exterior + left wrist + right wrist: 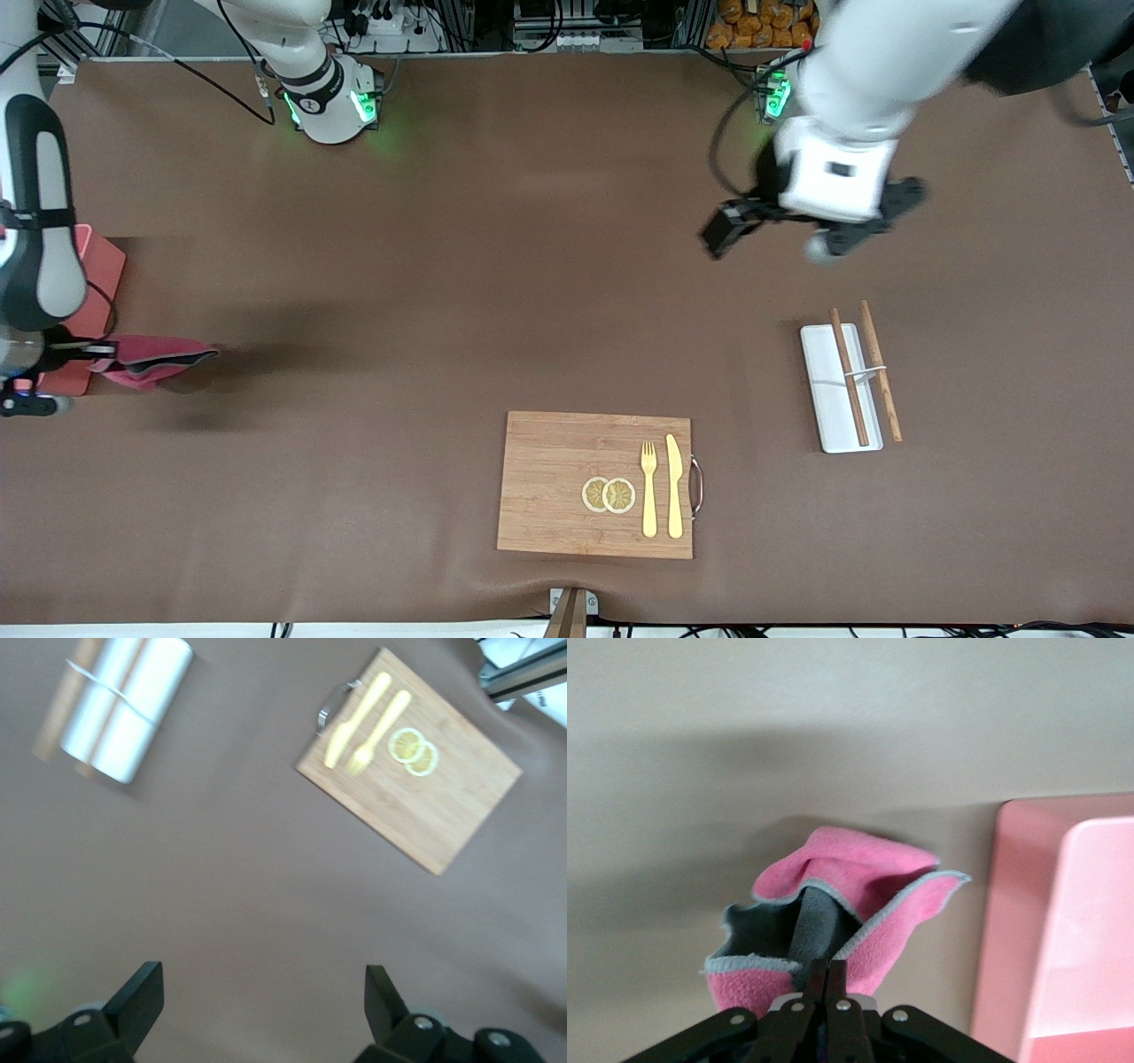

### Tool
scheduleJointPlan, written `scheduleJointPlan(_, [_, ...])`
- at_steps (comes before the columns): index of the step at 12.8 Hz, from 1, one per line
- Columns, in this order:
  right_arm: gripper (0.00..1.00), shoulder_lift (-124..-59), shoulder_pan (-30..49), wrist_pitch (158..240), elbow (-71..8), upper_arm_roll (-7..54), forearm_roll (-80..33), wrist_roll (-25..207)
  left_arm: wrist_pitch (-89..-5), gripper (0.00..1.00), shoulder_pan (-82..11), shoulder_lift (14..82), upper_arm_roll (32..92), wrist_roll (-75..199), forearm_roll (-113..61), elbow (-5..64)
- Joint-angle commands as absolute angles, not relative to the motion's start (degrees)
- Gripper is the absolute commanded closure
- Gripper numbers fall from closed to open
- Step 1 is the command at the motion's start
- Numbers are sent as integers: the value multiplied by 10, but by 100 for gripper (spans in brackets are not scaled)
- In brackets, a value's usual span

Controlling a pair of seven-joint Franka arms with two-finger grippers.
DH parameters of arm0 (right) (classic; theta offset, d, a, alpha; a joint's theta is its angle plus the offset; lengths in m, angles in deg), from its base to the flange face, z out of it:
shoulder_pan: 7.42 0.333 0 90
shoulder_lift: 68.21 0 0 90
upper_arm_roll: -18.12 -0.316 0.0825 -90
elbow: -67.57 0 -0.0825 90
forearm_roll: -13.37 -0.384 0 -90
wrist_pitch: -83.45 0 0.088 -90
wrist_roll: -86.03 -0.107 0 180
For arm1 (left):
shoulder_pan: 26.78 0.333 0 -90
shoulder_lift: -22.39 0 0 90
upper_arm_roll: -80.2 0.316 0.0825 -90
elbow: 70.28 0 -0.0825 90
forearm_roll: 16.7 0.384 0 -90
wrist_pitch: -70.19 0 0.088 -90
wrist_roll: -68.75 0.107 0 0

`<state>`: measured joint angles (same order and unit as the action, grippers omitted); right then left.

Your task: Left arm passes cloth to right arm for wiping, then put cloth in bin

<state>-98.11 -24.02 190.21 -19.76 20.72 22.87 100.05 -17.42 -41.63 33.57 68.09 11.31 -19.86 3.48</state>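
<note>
white arms with black joint bands, green-lit bases, black cables, small black hands.

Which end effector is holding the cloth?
The right end effector, shut on the cloth beside the bin; the left end effector is open, empty.

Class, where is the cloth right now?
The cloth hangs from the shut right end effector at the right arm's end of the table, beside the pink bin.

Brown table (443,292) carries board (549,483), tray (828,399), bin (97,283).
</note>
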Motion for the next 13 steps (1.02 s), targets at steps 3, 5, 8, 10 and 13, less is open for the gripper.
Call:
scheduleJointPlan(3, [100, -1016, -253, 1924, -172, 195, 251, 1014, -135, 0, -313, 271, 669, 283, -184, 84])
scheduleJointPlan(5, [100, -1041, -265, 1956, -171, 194, 248, 1025, -130, 0, -285, 256, 668, 338, -183, 95])
scheduleJointPlan(8, [100, -1057, -236, 1964, -173, 188, 239, 1020, -110, 0, -280, 235, 683, 396, -179, 116])
scheduleJointPlan(10, [100, -1059, -170, 1960, -179, 187, 189, 1001, -108, 0, -281, 217, 703, 425, -179, 136])
scheduleJointPlan(13, [100, -1059, -74, 1958, -192, 187, 120, 922, -111, 0, -285, 208, 740, 482, -179, 151])
